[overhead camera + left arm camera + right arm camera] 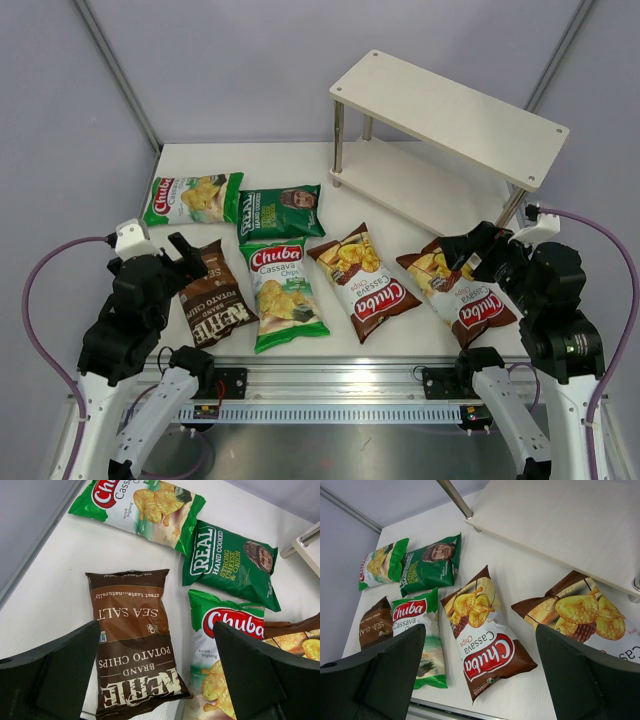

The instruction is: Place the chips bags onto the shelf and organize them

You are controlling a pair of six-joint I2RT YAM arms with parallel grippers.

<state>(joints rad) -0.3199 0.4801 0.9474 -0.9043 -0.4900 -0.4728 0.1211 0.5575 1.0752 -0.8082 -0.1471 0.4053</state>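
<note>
Six chips bags lie flat on the white table. They are a green Chuba [190,198], a dark green portrait bag [280,212], a brown Kettle bag [213,295], a second green Chuba [283,295] and two brown-red Chuba bags [363,280] [460,292]. The two-tier cream shelf [445,110] stands empty at the back right. My left gripper [185,255] is open above the Kettle bag [132,645]. My right gripper [470,250] is open above the right brown-red bag [580,610], and the other brown-red bag [485,640] shows between its jaws. Neither gripper touches a bag.
Grey walls close in the table on the left and at the back. A metal rail [330,385] runs along the near edge between the arm bases. The shelf's lower board [420,185] sits close to the right brown-red bag.
</note>
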